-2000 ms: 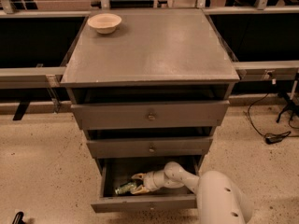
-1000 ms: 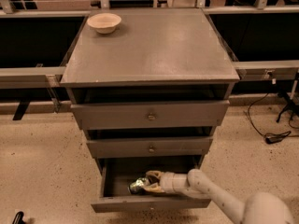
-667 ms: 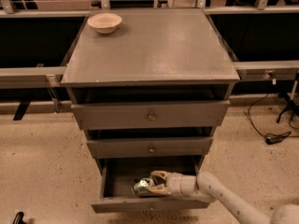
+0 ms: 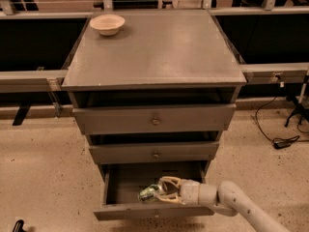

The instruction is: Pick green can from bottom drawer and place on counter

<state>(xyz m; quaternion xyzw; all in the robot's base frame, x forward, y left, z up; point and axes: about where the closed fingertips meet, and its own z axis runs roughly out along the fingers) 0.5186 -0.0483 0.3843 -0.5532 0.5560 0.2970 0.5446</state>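
Gripper [image 4: 158,191] is at the open drawer [image 4: 135,211], toward its middle, with both pale fingers [image 4: 166,181] curved round the can [image 4: 147,194] and pinching it. The can lies on its side, its long axis roughly along the drawer's width and its free end pointing at the drawer's left wall. I cannot tell whether it rests on the drawer's floor or is already off it.

A side-on grip makes sense here. The drawer is a deep box with the two upper drawers [image 4: 154,121] directly above its back half, so there is little room to come straight down, and a hand entering low from the drawer's right can close across the can's narrow body.

The arm [image 4: 231,199] enters from the drawer's right front corner, crosses over the front panel at a shallow angle, and runs nearly level. The wrist is bent relative to the forearm and the fingers point toward the drawer's left.

My reading is that the grasp is made and the lift is under way. The can should come forward, out over the drawer's front, as it rises, or it may catch the fronts above. Dented, shiny sides could slip in a light pinch.

The counter [image 4: 154,47] lies well above the drawer, with a bowl [image 4: 107,24] above the drawer's left side at the far back. The part of the counter right over the drawer is a fair target.
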